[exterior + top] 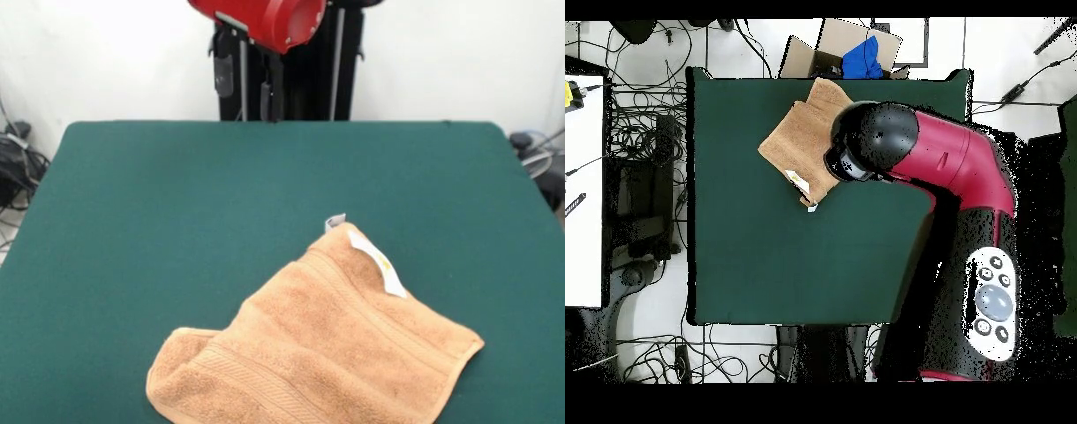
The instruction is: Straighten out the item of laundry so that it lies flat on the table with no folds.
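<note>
You cannot see the hand in either view, so you cannot tell whether its fingers are apart or together. From above, the red and black arm (945,160) reaches over the surface (785,270), and its rounded black end covers one side of the towel (793,140). With the hand hidden, the arm is your only reference. The towel lies partly under that end, and the rest of it spreads out away from the arm's base.

In the front view a red section of the arm (265,18) shows high above the surface (177,221) and well apart from the towel (327,344). The towel is not flat. One corner (181,343) is rolled over on itself, and soft ridges run across the cloth. A white tag (375,261) lies on top at the corner nearest the arm.
</note>
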